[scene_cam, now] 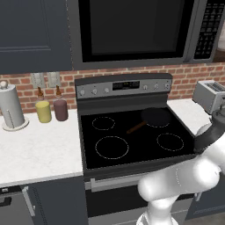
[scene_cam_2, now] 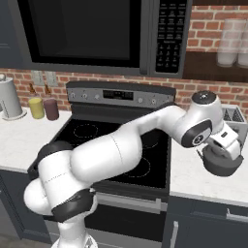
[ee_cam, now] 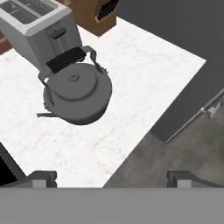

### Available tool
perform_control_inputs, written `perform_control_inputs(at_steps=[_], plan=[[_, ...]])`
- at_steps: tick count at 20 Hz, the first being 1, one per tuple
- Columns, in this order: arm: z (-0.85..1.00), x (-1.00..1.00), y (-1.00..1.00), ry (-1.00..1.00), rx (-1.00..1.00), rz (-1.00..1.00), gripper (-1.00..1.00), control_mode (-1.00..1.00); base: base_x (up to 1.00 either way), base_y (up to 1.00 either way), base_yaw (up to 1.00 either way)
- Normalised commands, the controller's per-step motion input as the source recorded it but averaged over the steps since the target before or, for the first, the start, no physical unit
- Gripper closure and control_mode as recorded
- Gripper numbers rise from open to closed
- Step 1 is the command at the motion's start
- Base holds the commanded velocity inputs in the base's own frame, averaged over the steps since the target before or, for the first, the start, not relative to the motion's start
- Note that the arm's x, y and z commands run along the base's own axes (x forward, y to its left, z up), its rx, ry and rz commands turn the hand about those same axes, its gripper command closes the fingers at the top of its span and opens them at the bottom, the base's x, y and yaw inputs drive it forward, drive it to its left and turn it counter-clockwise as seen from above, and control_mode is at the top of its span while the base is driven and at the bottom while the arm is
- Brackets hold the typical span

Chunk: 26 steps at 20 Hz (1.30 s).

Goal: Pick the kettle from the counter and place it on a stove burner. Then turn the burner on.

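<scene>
Open end effector [ee_cam: 109, 178] above kettle [ee_cam: 78, 92]

You had no readable text here. The stove's display [scene_cam: 125, 85] showed pale marks, too blurred to make out. The microwave keypad [scene_cam_2: 168, 34] had rows of light specks, too small to read. No legible labels or brands elsewhere.

Matt grey metal kettle [ee_cam: 78, 92]; smooth white stone counter [ee_cam: 131, 74].
</scene>
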Motion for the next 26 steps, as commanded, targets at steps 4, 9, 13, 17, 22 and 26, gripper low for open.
perform_control_inputs(at_steps=[4, 9, 13, 17, 22, 26], plan=[[-0.01, 0.56, -0.57, 0.0, 0.24, -0.02, -1.0, -1.0, 0.0, 0.0, 0.0], [-0.21, 0.56, -0.18, 0.0, 0.16, -0.08, -1.0, -1.0, 0.0, 0.0, 0.0], [-0.37, 0.55, 0.0, -0.01, 0.05, -0.09, -1.0, -1.0, 0.0, 0.0, 0.0], [-0.2, 0.2, -0.01, 0.0, 0.04, -0.02, -1.0, -1.0, 0.0, 0.0, 0.0], [-0.08, 0.08, 0.0, 0.0, 0.0, 0.0, -1.0, -1.0, 0.0, 0.0, 0.0], [-0.29, 0.18, 0.0, 0.0, 0.0, 0.0, -1.0, -1.0, 0.0, 0.0, 0.0]])
